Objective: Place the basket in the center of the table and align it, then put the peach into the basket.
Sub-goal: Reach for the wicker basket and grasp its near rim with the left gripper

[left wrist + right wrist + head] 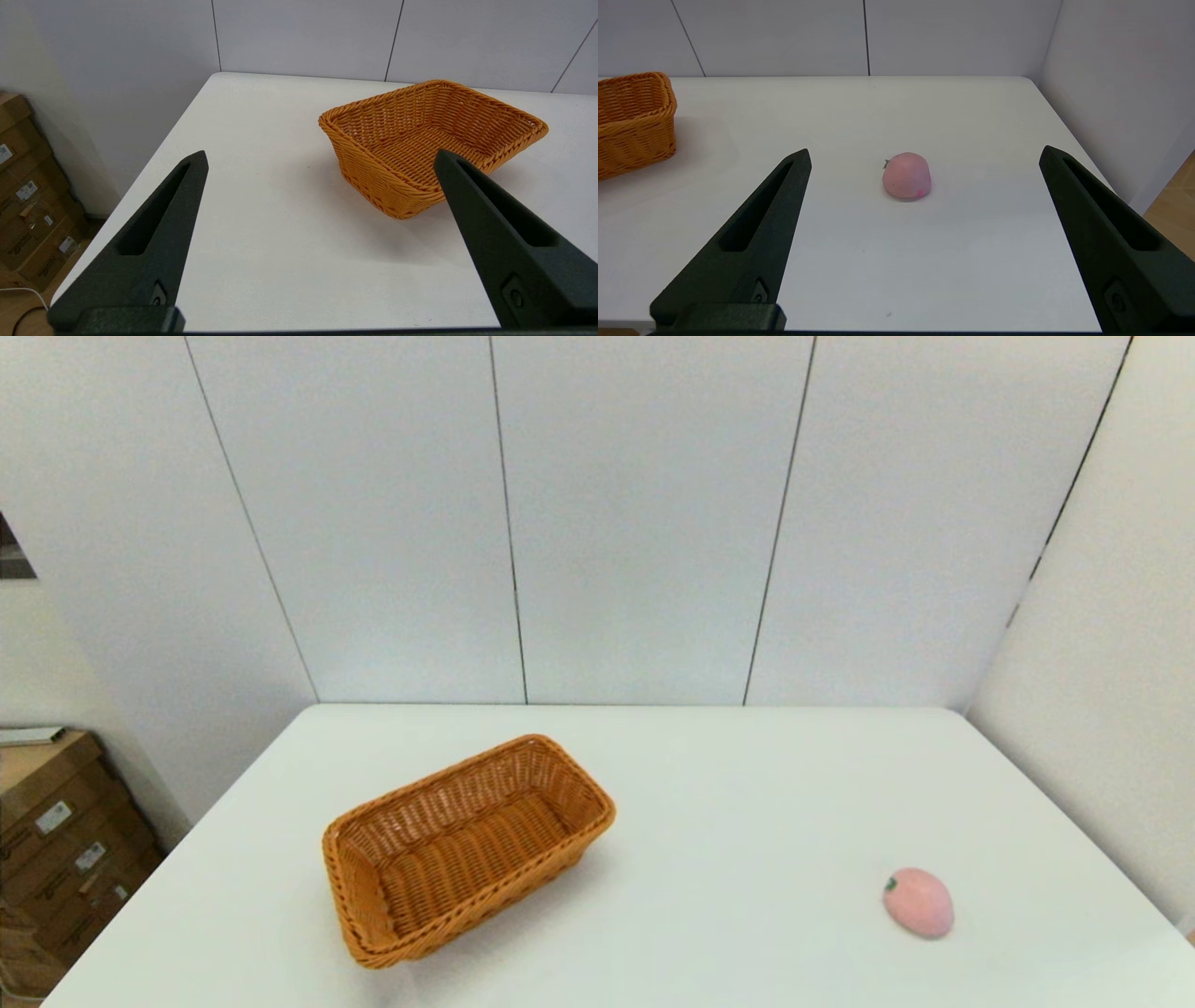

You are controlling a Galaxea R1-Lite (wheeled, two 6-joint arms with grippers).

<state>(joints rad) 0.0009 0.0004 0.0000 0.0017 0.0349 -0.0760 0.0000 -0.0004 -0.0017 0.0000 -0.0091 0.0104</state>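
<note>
An orange-brown woven basket (pixel 467 845) rests empty on the white table (pixel 728 784), left of the middle and turned at an angle to the table's edges. A pale pink peach (pixel 919 902) lies near the table's front right. Neither arm shows in the head view. In the left wrist view my left gripper (pixel 320 158) is open, held back from the basket (pixel 430 140), which lies ahead and off to one side. In the right wrist view my right gripper (pixel 924 156) is open too, with the peach (pixel 906 176) on the table (pixel 878 116) straight ahead between the fingers' lines, well short of them.
Cardboard boxes (pixel 56 840) stand on the floor beyond the table's left edge. White wall panels close off the back and the right side. The basket's end (pixel 633 121) shows far off in the right wrist view.
</note>
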